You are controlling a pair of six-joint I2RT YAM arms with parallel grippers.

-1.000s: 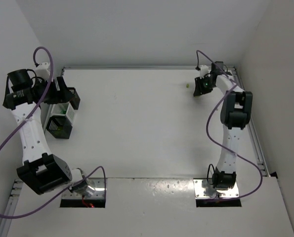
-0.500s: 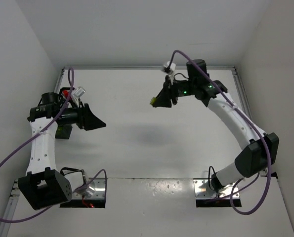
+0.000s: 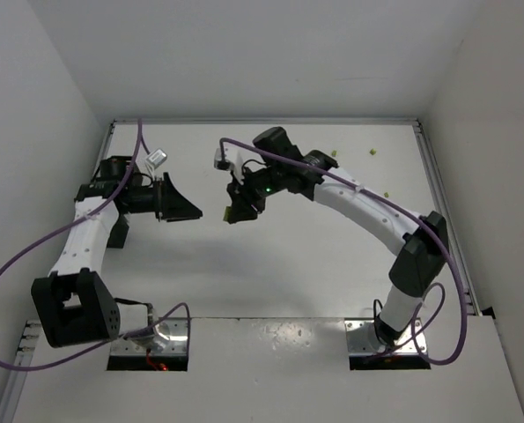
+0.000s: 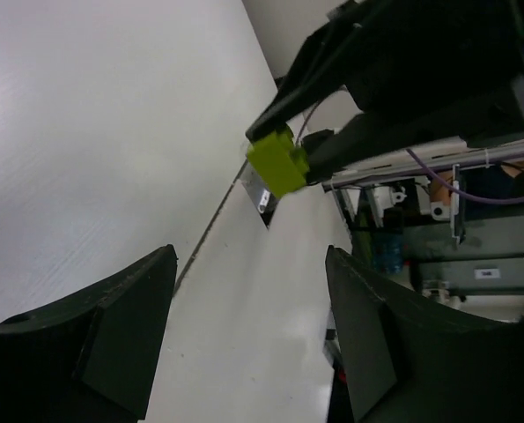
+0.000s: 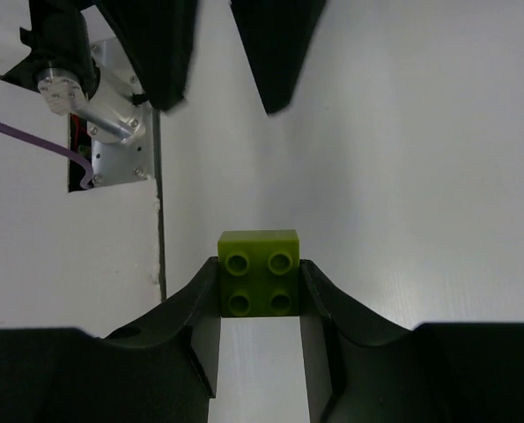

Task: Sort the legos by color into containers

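Evidently the step in hand is a handover of one yellow-green lego from arm to arm, on its way to a container. The right gripper is clamped on it, one finger on each side face. The studded top faces the wrist camera, and the brick's far edge juts just past the fingertips. The left gripper is spread wide and carries nothing. It points at the brick from directly ahead, the two sets of fingertips near each other but apart, both above the white table.

I judge that the next move calls for the left fingers to come on until the brick sits between their pads. They should then close on the two faces the right fingers leave bare, before the right pair lets go. The exposed part is short, so the approach needs to be square and slow.

The brick is a glossy, hard plastic block, square in plan with four round studs and crisp edges. It is much smaller than either gripper. The fingers are matt black, broad at the root and curving to blunt tips. The table is smooth and faintly ribbed, with nothing to stop a dropped brick skidding.

Three more pale-green legos lie well behind the right fingers, two of them by the far edge. The containers cannot be made out in any view.
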